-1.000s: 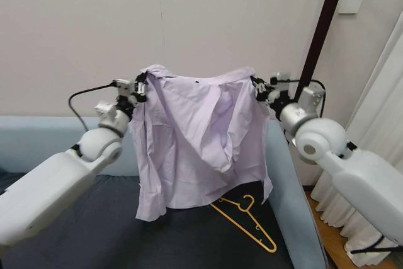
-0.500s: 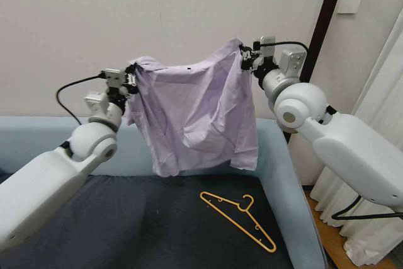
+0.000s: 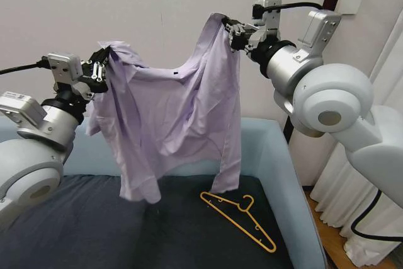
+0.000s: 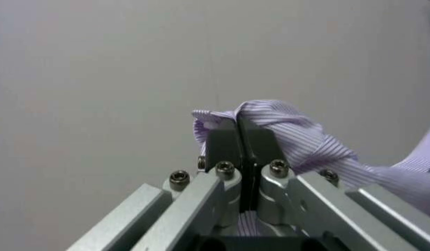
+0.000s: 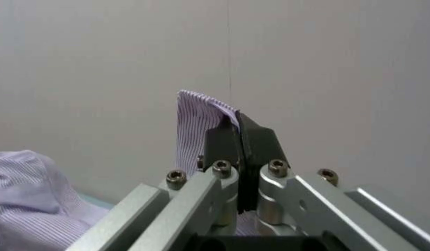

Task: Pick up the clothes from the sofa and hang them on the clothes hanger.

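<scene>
Shirt (image 3: 176,124) lifted higher | left end effector (image 3: 102,68), right end effector (image 3: 232,30) clamped on it

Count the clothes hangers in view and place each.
1. The orange hanger lies flat on the sofa seat, below the shirt that the left tool and right tool hold up; the shirt may hide others.

Shirt (image 3: 176,124) cloth gripped in left claw (image 4: 239,125) and right claw (image 5: 235,125) hidden between pressed-together fingers. Shirt covers middle of sofa (image 3: 283,168) back edge. Sleeve tip near hanger (image 3: 242,213): touching or apart, cannot tell. Sofa cut by bottom, left picture edges. Dark frame (image 3: 324,17) runs off top, lower part behind right arm.
</scene>
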Robot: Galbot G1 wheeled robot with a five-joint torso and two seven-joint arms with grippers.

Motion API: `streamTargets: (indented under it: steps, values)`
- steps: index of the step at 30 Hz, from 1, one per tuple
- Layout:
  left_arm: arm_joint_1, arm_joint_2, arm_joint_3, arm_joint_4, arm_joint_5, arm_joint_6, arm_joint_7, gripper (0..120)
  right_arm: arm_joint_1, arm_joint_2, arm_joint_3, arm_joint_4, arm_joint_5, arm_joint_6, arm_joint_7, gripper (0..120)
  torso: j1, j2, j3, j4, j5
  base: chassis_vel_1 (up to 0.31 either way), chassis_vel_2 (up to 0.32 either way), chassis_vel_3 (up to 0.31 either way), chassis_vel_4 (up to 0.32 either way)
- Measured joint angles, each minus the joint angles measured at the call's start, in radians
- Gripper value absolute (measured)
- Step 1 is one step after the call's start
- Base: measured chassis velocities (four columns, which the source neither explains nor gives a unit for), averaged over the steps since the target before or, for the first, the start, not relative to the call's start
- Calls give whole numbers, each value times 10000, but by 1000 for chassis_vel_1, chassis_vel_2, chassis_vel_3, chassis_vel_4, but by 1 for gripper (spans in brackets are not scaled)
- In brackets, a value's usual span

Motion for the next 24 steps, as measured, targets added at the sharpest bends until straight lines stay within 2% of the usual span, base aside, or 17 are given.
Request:
streamTargets:
  steps: [4, 6, 9, 10, 12, 15, 16, 17, 18, 20, 21, 24]
  values:
    - [516, -752, 576, 1414, 778, -290, 272, 0, -1706, 234, -6, -523, -913, 264, -221, 0, 3, -2, 3, -7, 1, 0, 0, 0, 0]
    - [667, -865, 612, 1588, 886, -335, 305, 0, -2020, 390, -71, -686, -1247, 361, -322, 0, 4, -2, 4, -8, 0, 0, 0, 0, 0]
    - [1105, -1681, 1061, 2381, 1322, -586, 431, 0, -3332, 1180, -228, -1205, -2265, 677, -620, 0, 3, -3, 3, 9, 0, 0, 0, 0, 0]
    - [1105, -1681, 1061, 2381, 1322, -586, 431, 0, -3332, 1180, -228, -1205, -2265, 677, -620, 0, 3, -3, 3, 9, 0, 0, 0, 0, 0]
    - [1125, -2260, 1751, 2919, 1481, -753, 526, 0, -4256, 1505, -314, -1527, -2878, 967, -922, 0, 3, -2, 1, 7, 2, 0, 0, 0, 0]
    - [1160, -3301, 2605, 3985, 1720, -1155, 770, 0, -5587, 1933, -403, -2341, -3542, 1250, -1334, 0, 4, -3, 3, -8, 0, 0, 0, 0, 0]
    - [1160, -3301, 2605, 3985, 1720, -1155, 770, 0, -5587, 1933, -403, -2341, -3542, 1250, -1334, 0, 4, -3, 3, -8, 0, 0, 0, 0, 0]
    - [1191, -3574, 2749, 4311, 1769, -1301, 879, 0, -5876, 2084, -423, -2645, -3738, 1317, -1417, 0, 4, -3, 2, -8, -1, 0, 0, 0, 0]
    - [1269, -4106, 2968, 5051, 1894, -1591, 1030, 0, -6390, 2396, -511, -3333, -4122, 1459, -1606, 0, 3, -3, 2, -9, 4, 0, 0, 0, 0]
    - [1353, -4653, 3238, 5983, 2133, -2013, 1283, 0, -6924, 2840, -621, -4386, -4769, 1783, -1949, 0, 4, -4, 4, -3, -4, 0, 0, 0, 0]
    - [1353, -4653, 3238, 5983, 2133, -2013, 1283, 0, -6924, 2840, -621, -4386, -4769, 1783, -1949, 0, 4, -4, 4, -3, -4, 0, 0, 0, 0]
    - [1417, -5038, 3310, 6816, 2474, -2428, 1501, 0, -7179, 3388, -556, -5562, -5319, 2170, -2294, 0, 2, -3, 2, 3, 3, 0, 0, 0, 0]
